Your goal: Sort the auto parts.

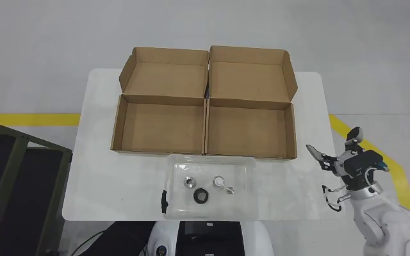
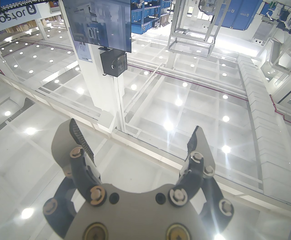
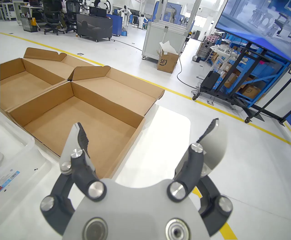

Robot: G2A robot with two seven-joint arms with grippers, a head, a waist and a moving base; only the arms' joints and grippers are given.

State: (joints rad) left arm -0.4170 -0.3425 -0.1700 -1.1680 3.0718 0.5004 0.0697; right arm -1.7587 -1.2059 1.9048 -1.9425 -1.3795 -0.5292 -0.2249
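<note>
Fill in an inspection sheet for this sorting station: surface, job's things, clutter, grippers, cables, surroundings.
surface: white table with rounded corners.
job's things: two open cardboard boxes side by side; clear bin holding a black ring and silver parts.
clutter: nothing seen.
grippers: left gripper open, facing the ceiling; right gripper open, holding nothing, beyond the table's edge.
cables: black cable on the floor.
surroundings: yellow floor line; screen on a wheeled stand.

print noted, not transcribed: logo on cardboard carton (image 3: pixel 167 62) on the floor; small barcode label (image 3: pixel 9 178) on clear bin (image 3: pixel 25 142); mirrored lettering on overhead banner (image 2: pixel 20 13).
</note>
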